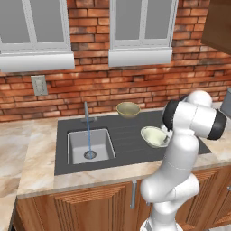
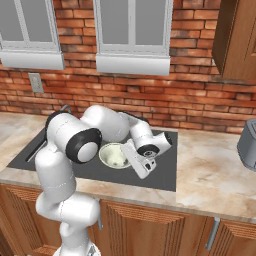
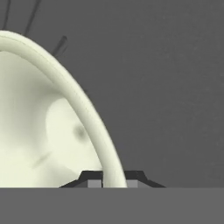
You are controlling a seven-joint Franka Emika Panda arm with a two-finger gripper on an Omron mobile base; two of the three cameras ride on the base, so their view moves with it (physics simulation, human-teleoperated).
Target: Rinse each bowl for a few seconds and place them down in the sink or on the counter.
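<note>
The paler cream-green bowl (image 1: 154, 136) (image 2: 114, 155) sits tilted low over the sink's dark drainboard (image 1: 128, 140); I cannot tell if it touches it. In the hand view its rim (image 3: 94, 127) runs down between my fingertips, and my gripper (image 3: 113, 181) is shut on it. From the right base view, the hand (image 2: 141, 161) reaches the bowl from the bowl's right side. The olive-tan bowl (image 1: 128, 108) stands upright at the back edge of the sink unit, near the brick wall. A thin stream of water falls from the faucet (image 1: 86, 113) into the square basin (image 1: 76, 146).
The marble counter (image 1: 34, 153) (image 2: 210, 172) runs on both sides of the sink unit. A grey toaster (image 2: 248, 138) stands at the far right. My own arm's white links (image 2: 105, 125) arch over the drainboard. A wall outlet (image 1: 39, 85) is above the left counter.
</note>
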